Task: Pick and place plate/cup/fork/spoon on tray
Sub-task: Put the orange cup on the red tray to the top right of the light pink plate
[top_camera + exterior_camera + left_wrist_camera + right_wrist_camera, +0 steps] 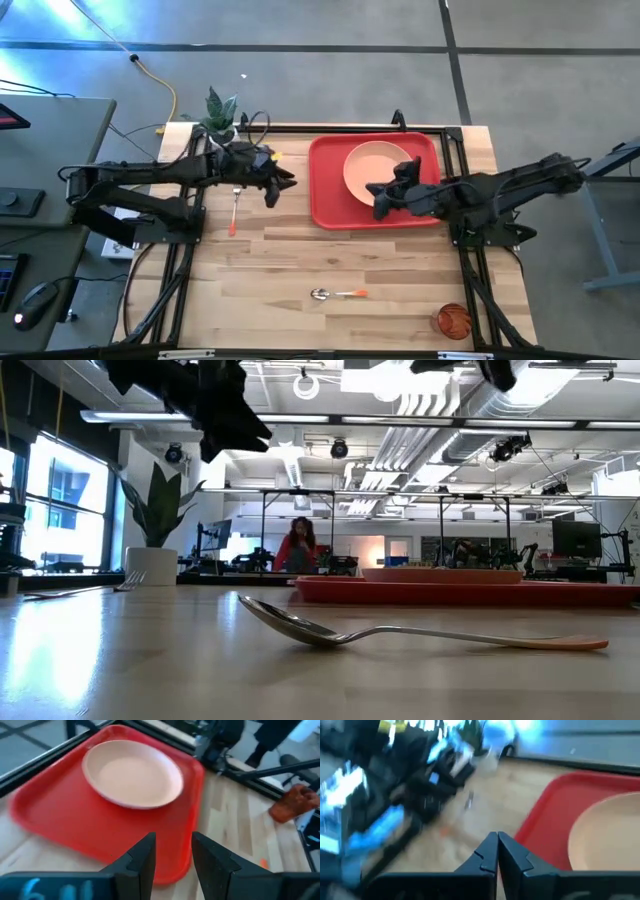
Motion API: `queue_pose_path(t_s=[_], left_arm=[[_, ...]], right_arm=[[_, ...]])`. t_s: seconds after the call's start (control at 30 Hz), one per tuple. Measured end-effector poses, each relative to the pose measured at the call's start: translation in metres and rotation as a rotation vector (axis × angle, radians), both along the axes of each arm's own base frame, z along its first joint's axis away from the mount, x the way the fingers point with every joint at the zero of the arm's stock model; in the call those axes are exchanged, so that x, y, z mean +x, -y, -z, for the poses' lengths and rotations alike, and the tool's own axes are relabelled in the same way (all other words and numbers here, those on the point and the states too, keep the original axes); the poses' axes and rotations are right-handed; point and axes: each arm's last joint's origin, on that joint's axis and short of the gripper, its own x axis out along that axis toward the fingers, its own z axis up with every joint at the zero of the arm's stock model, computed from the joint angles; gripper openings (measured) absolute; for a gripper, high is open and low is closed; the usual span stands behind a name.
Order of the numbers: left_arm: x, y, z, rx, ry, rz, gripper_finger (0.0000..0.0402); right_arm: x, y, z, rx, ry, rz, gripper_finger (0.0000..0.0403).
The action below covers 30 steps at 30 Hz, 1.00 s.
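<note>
Plate (375,168) is already on the tray (330,205), middle part of it, lying flat. One of four items done, by my read.

Fork (235,208) lies on the table (330,260) left of the tray, tines toward the far edge, orange handle toward the near edge. Spoon (338,294) lies near the table's front, roughly centre, bowl to the left. Cup (453,320) sits at the front right corner, well apart from everything else.

Left gripper (281,186) hangs between the fork and the tray's left edge, above the table. Its jaws are parted by a narrow gap in the left wrist view, nothing between them. It's closest to the fork, so I'd guess the fork is its next pick; a flat, slim handle on wood needs a low, square approach or the jaws will skate over it.

Right gripper (378,203) sits over the tray, just beside the plate's near rim. Its jaws are closed together, holding nothing. Likely clearing away from the plate; spoon and cup are on its side of the reach.

White pot with a green plant (219,113) stands at the far left corner, not part of the job.

Low view shows a person (301,548) far back in the room, away from the table.

No readable labels or writing on any item.
</note>
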Motion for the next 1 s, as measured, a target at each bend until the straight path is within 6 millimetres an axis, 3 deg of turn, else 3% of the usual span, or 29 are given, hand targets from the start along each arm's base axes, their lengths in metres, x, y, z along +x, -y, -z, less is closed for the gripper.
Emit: queue_pose_path(t_s=[0.1, 0.2, 0.3, 0.53, 0.63, 0.77, 1.0], left_arm=[[0.015, 0.009, 0.011, -0.049, -0.011, 0.023, 0.0113], [0.031, 0.022, 0.022, -0.289, 0.013, -0.016, 0.0113], [0.045, 0.048, 0.029, -0.472, 0.044, -0.017, 0.0112], [0.050, 0.134, 0.022, -0.423, 0.261, 0.029, 0.0088], [0.042, 0.159, 0.019, -0.372, 0.309, 0.016, 0.0079], [0.036, 0.172, 0.020, -0.385, 0.321, -0.047, 0.0076], [0.035, 0.174, 0.020, -0.422, 0.327, -0.057, 0.0086]], right_arm=[[-0.011, -0.010, -0.011, 0.029, -0.092, -0.106, 0.0001], [-0.019, -0.025, -0.012, 0.116, -0.109, -0.159, 0.0000], [-0.023, -0.048, -0.010, 0.107, -0.092, -0.205, 0.0000], [-0.024, -0.087, 0.006, -0.046, -0.157, -0.306, 0.0000], [-0.025, -0.098, 0.010, 0.011, -0.174, -0.379, 0.0000], [-0.031, -0.107, 0.011, 0.120, -0.203, -0.441, 0.0000], [-0.049, -0.119, 0.023, 0.236, -0.351, -0.456, 0.0000]])
